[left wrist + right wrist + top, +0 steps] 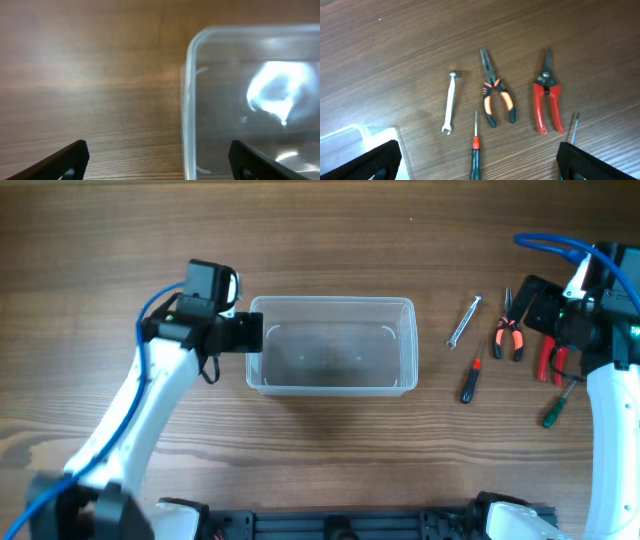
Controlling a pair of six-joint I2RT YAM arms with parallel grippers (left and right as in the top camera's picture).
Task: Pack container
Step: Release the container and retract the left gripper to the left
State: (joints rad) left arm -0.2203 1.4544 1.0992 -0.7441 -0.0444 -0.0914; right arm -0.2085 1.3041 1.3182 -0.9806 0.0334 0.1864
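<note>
Clear plastic container [408, 345] sat empty at frame centre, nothing packed.
Our left hand [243, 333] gaped astride its left rim, still moving; our right hand [520, 300] hung released above the pliers [496, 97], ready to pick.

The container [330, 301] sat mid-table [320, 240], with the left gripper [252, 332] at its left end, that end wall between the spread fingers. Well to the container's right lay the tools in a loose row: the wrench [462, 321] nearest, then the pliers [508, 330], then the snips [546, 80] farthest right. One screwdriver [470, 378] lay nearer the robot, between wrench and pliers; another screwdriver [552, 412] lay in front of the snips. The right gripper [527, 295] hung over the pliers and snips, fingers apart
</note>
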